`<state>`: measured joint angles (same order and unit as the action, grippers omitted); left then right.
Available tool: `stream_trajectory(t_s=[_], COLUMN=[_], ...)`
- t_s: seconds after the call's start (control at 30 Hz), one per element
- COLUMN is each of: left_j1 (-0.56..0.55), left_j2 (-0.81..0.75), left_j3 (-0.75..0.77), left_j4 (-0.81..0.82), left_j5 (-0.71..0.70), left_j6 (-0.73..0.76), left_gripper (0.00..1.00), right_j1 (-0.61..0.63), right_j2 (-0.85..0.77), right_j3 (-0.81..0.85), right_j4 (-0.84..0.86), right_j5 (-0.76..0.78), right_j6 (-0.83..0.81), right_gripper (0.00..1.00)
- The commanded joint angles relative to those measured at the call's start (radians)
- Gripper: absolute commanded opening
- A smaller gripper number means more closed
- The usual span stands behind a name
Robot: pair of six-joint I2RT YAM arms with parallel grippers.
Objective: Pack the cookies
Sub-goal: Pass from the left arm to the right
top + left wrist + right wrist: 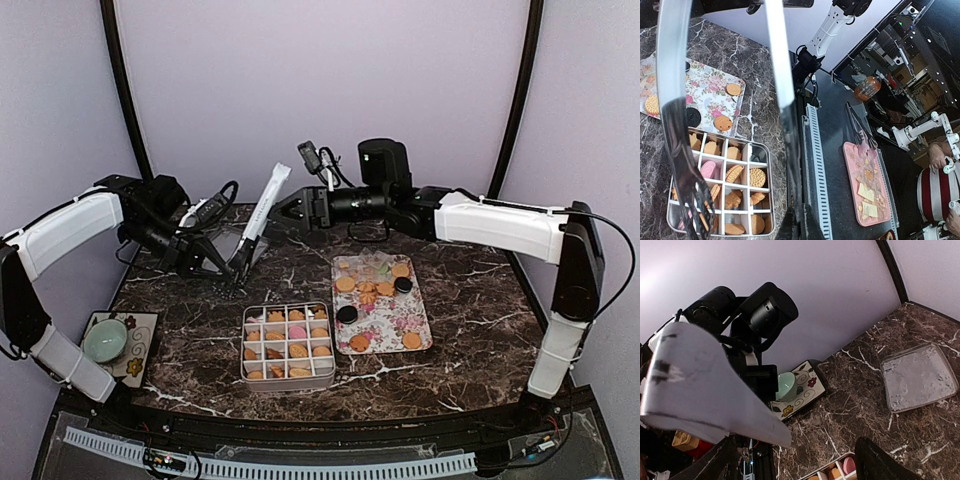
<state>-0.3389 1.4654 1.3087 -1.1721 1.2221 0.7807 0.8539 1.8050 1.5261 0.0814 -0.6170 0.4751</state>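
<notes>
Cookies (288, 340) fill a divided metal tin (245, 375) at the front centre. More cookies (372, 287), golden rounds and black sandwich rounds, lie on the flower-patterned tray (400, 322) to its right. My left gripper (213, 258) is shut on the metal tongs (265, 205), which slant up and to the right. In the left wrist view the tongs' arm (780, 75) runs down between my left gripper's (800, 227) fingers, above the tin's cookies (732, 174). My right gripper (288, 211) is open right beside the tongs' upper end (705, 385); its jaws hold nothing.
A clear plastic lid (917, 377) lies flat on the marble at the back left, behind my left gripper (228, 238). A mint bowl (105, 340) sits on a patterned coaster at the table's front left corner. A purple wall closes the back.
</notes>
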Motion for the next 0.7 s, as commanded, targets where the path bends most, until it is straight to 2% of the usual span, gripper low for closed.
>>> stream_trajectory(t_s=[0.0, 0.33, 0.47, 0.67], left_j1=[-0.003, -0.002, -0.002, -0.002], left_j2=[-0.022, -0.016, -0.013, -0.013], left_j3=[0.031, 0.039, 0.04, 0.042], left_j4=[-0.019, -0.024, -0.025, -0.031], left_j5=[0.03, 0.04, 0.039, 0.039], left_j6=[0.025, 0.03, 0.031, 0.035], left_gripper=[0.0, 0.0, 0.0, 0.0], right_j1=[0.032, 0.048, 0.05, 0.052], right_j2=[0.046, -0.022, -0.042, -0.006], right_j3=[0.058, -0.095, -0.131, -0.071], right_j4=[0.146, 0.29, 0.347, 0.349], right_j5=[-0.111, -0.233, -0.237, -0.157], right_j6=[0.037, 0.046, 0.057, 0.056], right_gripper=[0.82, 0.85, 0.86, 0.87])
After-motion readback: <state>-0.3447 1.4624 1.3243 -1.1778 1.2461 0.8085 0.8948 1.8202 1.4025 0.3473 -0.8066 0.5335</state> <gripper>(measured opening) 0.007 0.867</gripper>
